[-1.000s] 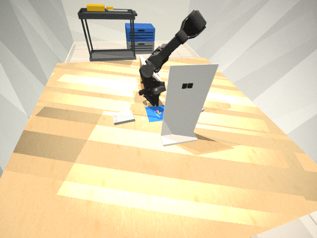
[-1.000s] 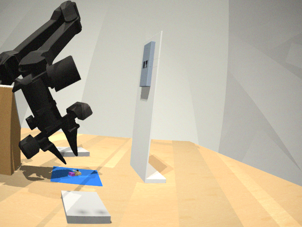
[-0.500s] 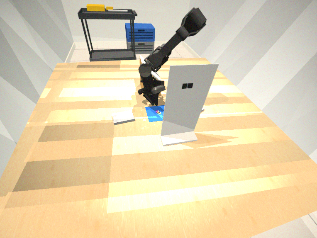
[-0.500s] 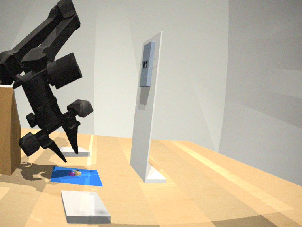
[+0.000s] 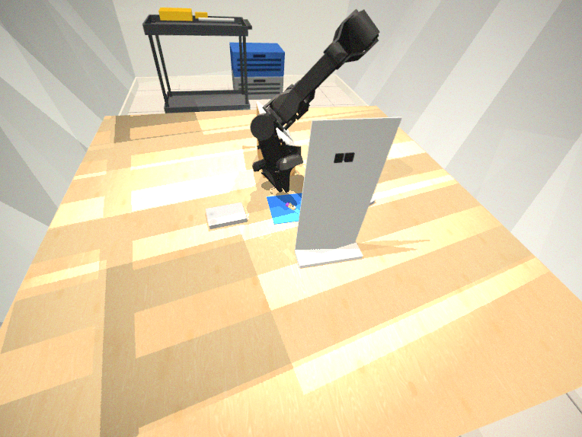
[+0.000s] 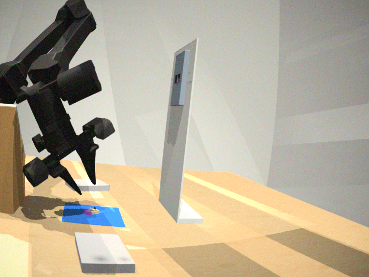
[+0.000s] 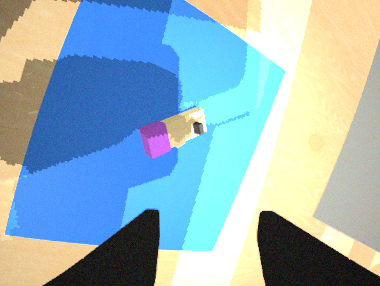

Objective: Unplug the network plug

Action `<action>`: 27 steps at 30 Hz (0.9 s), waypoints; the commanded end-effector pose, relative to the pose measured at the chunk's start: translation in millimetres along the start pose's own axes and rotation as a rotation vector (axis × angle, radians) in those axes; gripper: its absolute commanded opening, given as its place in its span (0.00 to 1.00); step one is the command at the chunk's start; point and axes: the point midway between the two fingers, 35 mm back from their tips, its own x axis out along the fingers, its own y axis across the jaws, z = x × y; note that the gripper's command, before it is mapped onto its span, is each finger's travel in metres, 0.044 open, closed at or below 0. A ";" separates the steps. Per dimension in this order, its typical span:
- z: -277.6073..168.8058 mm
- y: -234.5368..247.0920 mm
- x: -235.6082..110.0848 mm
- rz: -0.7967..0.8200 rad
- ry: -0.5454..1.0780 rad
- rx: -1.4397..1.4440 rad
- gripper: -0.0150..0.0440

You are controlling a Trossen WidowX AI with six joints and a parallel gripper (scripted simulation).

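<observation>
The jaws (image 6: 88,187) are partly spread and grip nothing, hanging in the air above the table (image 6: 238,214). Below and just beyond the fingertips, the network plug (image 7: 174,131) lies flat inside the blue marked square (image 7: 87,172), apart from both fingers. The upright panel (image 5: 345,183) stands right of the square, its two sockets (image 5: 343,157) vacant.

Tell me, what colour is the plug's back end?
Purple, shown best in the wrist view.
</observation>
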 end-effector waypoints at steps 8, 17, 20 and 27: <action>-4.3 -8.4 -5.7 -0.009 0.005 -0.021 0.52; -4.9 -11.1 -10.5 -0.009 0.005 -0.021 0.52; -5.0 -12.1 -12.2 -0.008 0.005 -0.021 0.52; -5.0 -14.4 -16.2 -0.009 0.004 -0.021 0.52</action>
